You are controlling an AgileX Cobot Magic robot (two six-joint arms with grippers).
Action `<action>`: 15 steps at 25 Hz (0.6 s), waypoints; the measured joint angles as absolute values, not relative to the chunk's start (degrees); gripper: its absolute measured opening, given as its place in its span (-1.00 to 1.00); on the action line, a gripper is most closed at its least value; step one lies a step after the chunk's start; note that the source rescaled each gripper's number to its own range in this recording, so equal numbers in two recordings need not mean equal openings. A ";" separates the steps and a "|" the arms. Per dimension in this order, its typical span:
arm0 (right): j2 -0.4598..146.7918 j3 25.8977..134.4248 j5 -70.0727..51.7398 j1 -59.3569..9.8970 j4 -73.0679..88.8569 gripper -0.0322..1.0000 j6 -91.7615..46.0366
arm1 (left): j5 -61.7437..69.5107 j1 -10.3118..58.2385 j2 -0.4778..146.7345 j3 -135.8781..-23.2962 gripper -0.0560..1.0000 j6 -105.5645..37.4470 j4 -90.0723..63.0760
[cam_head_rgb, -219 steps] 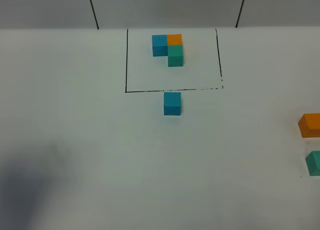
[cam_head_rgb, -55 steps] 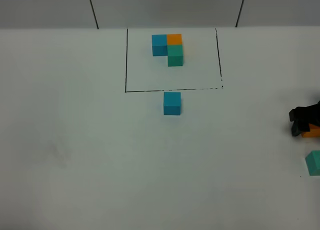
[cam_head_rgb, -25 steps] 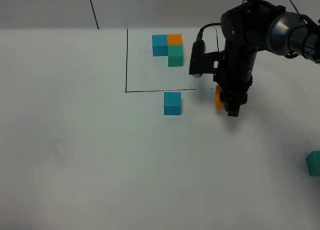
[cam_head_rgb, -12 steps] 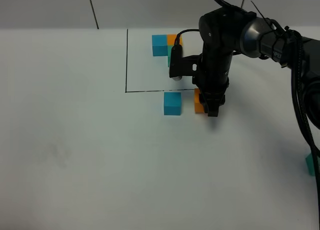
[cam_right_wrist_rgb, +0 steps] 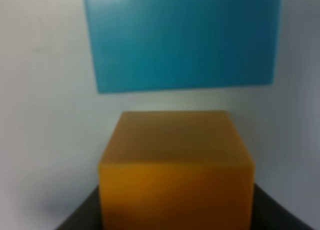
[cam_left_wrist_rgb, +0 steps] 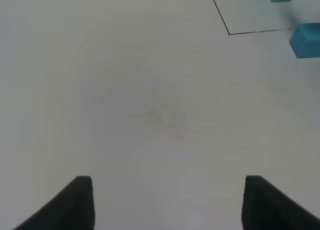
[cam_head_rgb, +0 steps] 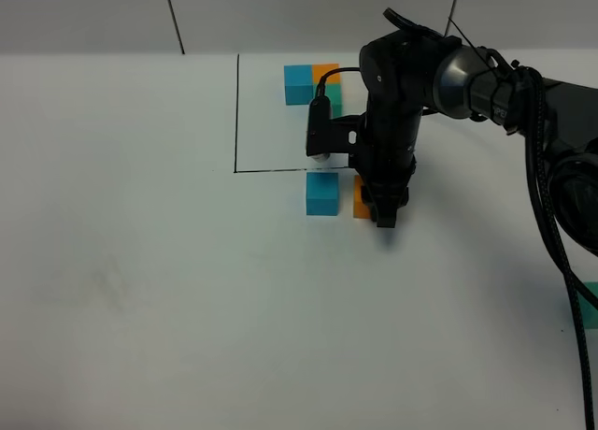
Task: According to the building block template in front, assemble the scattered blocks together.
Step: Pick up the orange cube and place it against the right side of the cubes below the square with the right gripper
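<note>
In the exterior high view, a plain white tabletop (cam_head_rgb: 140,290) carries a thin hand-drawn black rectangle (cam_head_rgb: 236,112) at its far side. Inside the rectangle sits the building block template (cam_head_rgb: 299,82), an L of sky-blue, orange and teal-green cubes, with the black right arm hiding part of its orange and teal cubes. Just outside the near line of the rectangle stands the loose sky-blue cube (cam_head_rgb: 321,193), small and matte. Just beside it, on the side of the right arm, is the loose orange cube (cam_head_rgb: 360,198), of the same size. The right gripper (cam_head_rgb: 374,206) points downward and is clamped on it. A narrow strip of white shows between the two cubes, so they stand apart. Whether the orange one rests on the tabletop cannot be told. The loose teal-green cube (cam_head_rgb: 589,307) lies well apart at the view's right edge, partly behind a black cable.

In the left wrist view, the left gripper (cam_left_wrist_rgb: 167,200) shows as two dark fingertips (cam_left_wrist_rgb: 80,205) set apart, with only bare tabletop between them. Far off are a corner of the black rectangle, the loose sky-blue cube and a teal edge of the template.

In the right wrist view, the loose orange cube fills the foreground, gripped between dark fingers (cam_right_wrist_rgb: 80,217) at its lower sides. The loose sky-blue cube stands straight ahead of it, face on, with a white gap between them.
</note>
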State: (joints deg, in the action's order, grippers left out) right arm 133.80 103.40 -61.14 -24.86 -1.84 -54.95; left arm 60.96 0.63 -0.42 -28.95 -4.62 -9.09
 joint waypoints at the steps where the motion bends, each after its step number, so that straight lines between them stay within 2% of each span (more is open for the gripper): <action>1: 133.85 103.40 -60.76 -24.86 -1.70 -0.90 -54.91 | 60.96 0.63 -0.42 -28.95 -0.20 -4.62 -9.09; 15: 134.15 103.78 -59.17 -24.86 -0.90 -0.90 -54.91 | 60.96 0.63 -0.42 -28.95 -0.20 -4.62 -9.09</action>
State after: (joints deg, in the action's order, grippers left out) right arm 134.15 103.78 -59.17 -24.86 -0.90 -54.91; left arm 60.96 0.63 -0.42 -28.95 -4.62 -9.09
